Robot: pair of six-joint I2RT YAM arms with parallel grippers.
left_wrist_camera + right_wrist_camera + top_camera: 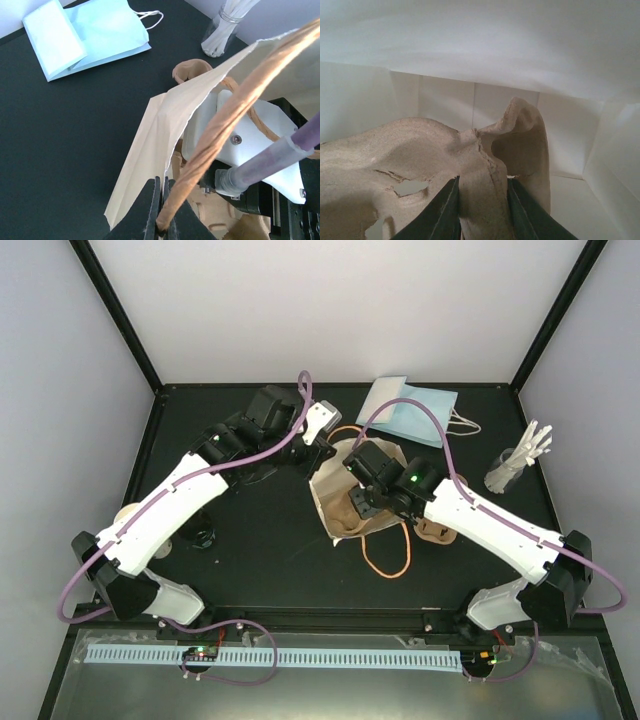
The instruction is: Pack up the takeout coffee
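Seen from above, the tan paper bag (326, 495) sits at table centre. Our left gripper (163, 202) is pressed together on the bag's twisted handle (225, 120). Our right gripper (482, 212), inside the bag, pinches the brown pulp carrier (420, 150). The takeout coffee (201, 536), black lid showing, sits at 8 o'clock from the bag, well apart.

Left arm (170, 505) runs up-right from base, elbow high, wrist folded in toward centre. Left gripper (162, 210) jaws fully closed, pinching handle (235, 107). Right arm (490, 525) runs up-left to centre, wrist pitched down. Right gripper (482, 210) jaws narrow, one finger each side of carrier (420, 150) wall, clamped.
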